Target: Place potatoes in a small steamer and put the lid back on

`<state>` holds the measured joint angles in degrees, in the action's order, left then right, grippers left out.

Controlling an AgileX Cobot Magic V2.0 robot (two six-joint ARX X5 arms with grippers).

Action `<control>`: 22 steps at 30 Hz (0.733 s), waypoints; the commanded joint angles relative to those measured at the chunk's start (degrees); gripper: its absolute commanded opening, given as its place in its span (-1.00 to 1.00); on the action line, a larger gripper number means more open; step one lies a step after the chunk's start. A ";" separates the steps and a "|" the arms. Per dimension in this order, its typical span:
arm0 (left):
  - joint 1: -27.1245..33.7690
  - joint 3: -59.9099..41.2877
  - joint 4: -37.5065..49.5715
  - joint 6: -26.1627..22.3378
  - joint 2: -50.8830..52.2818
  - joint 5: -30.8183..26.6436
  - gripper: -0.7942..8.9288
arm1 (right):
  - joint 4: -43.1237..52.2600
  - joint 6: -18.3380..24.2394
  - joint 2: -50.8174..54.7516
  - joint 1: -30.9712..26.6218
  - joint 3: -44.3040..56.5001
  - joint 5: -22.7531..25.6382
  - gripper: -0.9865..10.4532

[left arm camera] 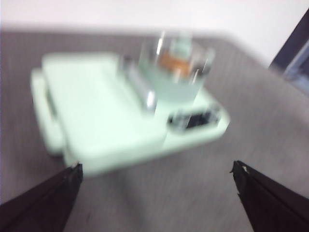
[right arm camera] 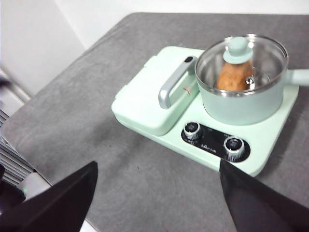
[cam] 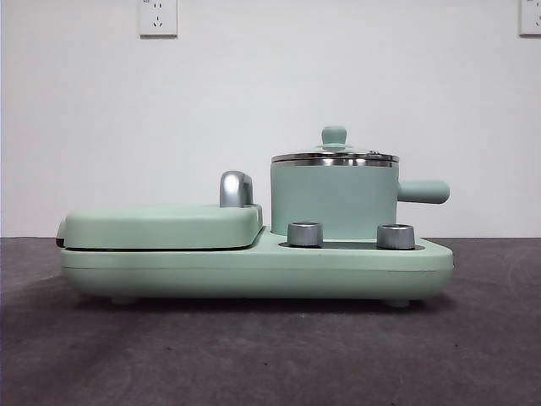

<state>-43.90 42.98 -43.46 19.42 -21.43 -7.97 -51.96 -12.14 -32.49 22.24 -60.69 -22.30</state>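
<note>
— Potato (right arm camera: 233,76) where?
— Inside small steamer (cam: 334,201), standing on end, seen thru glass in right wrist view. Orange-brown smear in left wrist view (left arm camera: 175,62), blurred.
— Lid (cam: 335,155)?
— Seated on steamer's steel rim, mint knob up. Glass, steel-edged. Closed over potato.
— Steamer itself?
— Sits on mint-green cooker base (cam: 254,271), at 3 o'clock of flat griddle cover (cam: 161,227) in front view. Stubby side handle (cam: 423,191) pointing to 3 o'clock. Touching base, just beside griddle cover.
— Anything else on base?
— Two silver knobs (cam: 305,234) and (cam: 396,236) in front of steamer, on black panel per right wrist view. Chrome grip (cam: 236,189) of griddle cover betw. cover and steamer. All on dark grey table (cam: 254,355); white wall behind w/ sockets (cam: 158,17) at 11 and 1 o'clock.
— Left gripper (left arm camera: 157,171)?
— Up and back from cooker, well apart. Jaws spread wide, nothing betw. them. View motion-blurred.
— Right gripper (right arm camera: 159,171)?
— Also well clear of cooker, above table edge. Jaws wide apart, holding nothing.
— Seen in front view?
— Neither arm visible there.
</note>
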 commanded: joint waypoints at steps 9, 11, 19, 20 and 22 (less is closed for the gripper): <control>-0.31 -1.53 3.39 -2.12 -0.31 -0.17 -0.83 | 2.23 2.93 -3.98 0.42 -0.37 0.26 -0.77; -0.33 -1.53 3.58 -2.01 -0.31 -0.15 -0.79 | 2.27 2.47 -4.55 0.39 -0.37 1.16 -0.81; -0.33 -1.53 4.46 -2.03 -0.50 -0.15 -0.76 | 3.30 2.14 -4.46 0.39 -0.42 1.95 -0.81; -0.33 -1.53 4.46 -2.03 -0.52 -0.15 -0.76 | 3.30 2.14 -4.42 0.39 -0.42 1.95 -0.81; -0.33 -1.53 4.46 -2.03 -0.50 -0.15 -0.76 | 3.30 2.14 -4.35 0.39 -0.42 1.90 -0.81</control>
<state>-43.90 40.53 -39.94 18.00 -21.71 -7.99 -49.25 -10.04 -36.58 22.39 -60.66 -20.56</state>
